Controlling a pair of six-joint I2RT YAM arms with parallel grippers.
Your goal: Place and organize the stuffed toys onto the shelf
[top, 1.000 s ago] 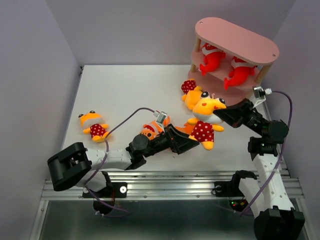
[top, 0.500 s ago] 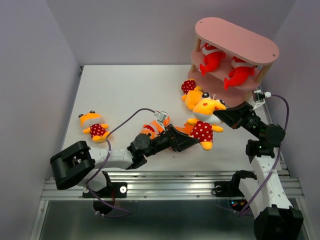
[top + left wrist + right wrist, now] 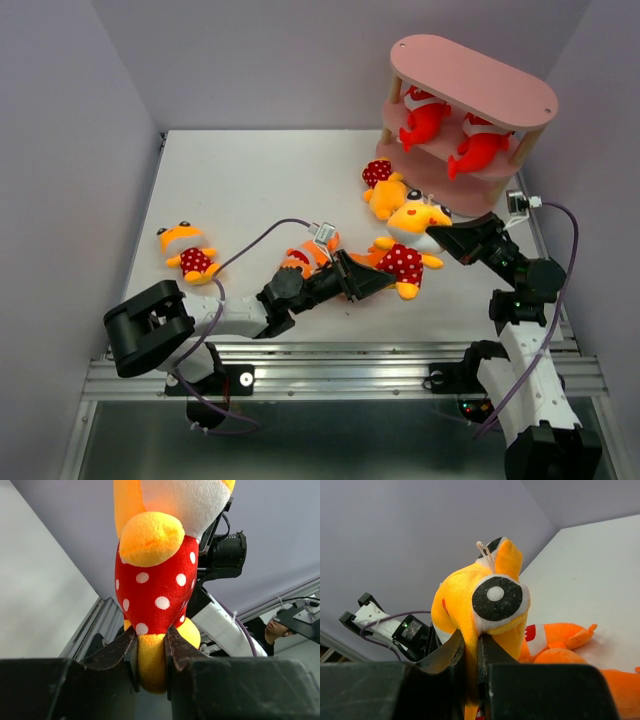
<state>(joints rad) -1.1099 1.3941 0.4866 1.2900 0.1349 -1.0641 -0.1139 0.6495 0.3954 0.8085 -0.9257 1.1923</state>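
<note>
A yellow-orange stuffed toy with a red white-dotted body hangs between my two grippers, in front of the pink shelf. My left gripper is shut on its yellow foot, and the dotted body rises above the jaws. My right gripper is shut on a fold of its head, just under the big black eye. Two red sharks lie on the shelf's middle board.
Another dotted yellow toy lies at the left of the white table. An orange shark sits under my left arm. A third yellow toy rests against the shelf's foot. An orange shark shows behind the held head.
My left gripper has closed from wide open onto the toy's foot. The toy and my right gripper have sunk slightly.
</note>
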